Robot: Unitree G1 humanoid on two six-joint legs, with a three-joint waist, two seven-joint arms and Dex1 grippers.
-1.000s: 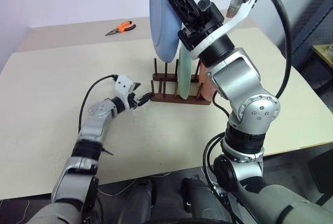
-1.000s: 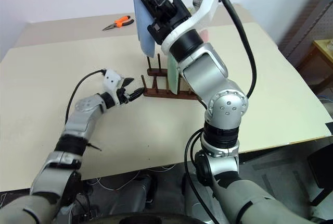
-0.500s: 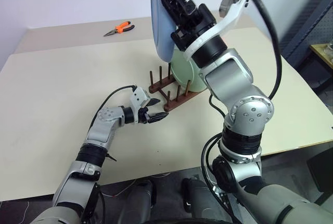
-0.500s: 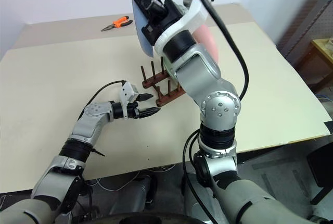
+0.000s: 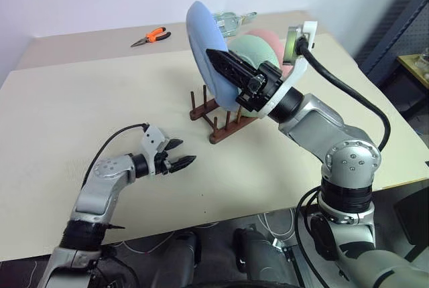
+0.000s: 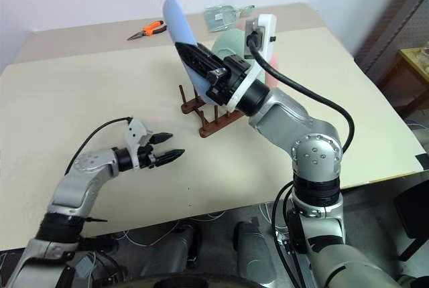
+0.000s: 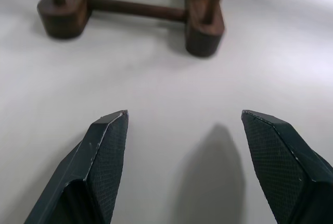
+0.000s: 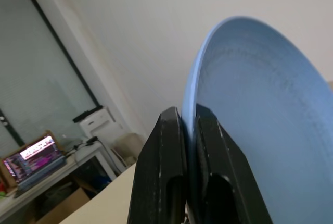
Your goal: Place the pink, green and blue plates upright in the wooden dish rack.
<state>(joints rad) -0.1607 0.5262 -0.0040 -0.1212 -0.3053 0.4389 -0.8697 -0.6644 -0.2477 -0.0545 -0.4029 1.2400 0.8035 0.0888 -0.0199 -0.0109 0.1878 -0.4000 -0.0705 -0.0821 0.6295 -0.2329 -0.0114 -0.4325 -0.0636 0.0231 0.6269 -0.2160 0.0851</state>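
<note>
Right end effector [image 5: 218, 60] clamping blue plate [image 5: 204, 50] above wooden dish rack [image 5: 218, 117], left end effector [image 5: 181, 161] spread, no readable writing.

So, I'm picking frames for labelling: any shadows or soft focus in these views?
Left wrist view: a soft shadow lies on the table between the open left gripper fingers, and the wooden dish rack beyond looks soft. Right wrist view: the blue plate in the right gripper is sharp, the room behind hazy.
</note>
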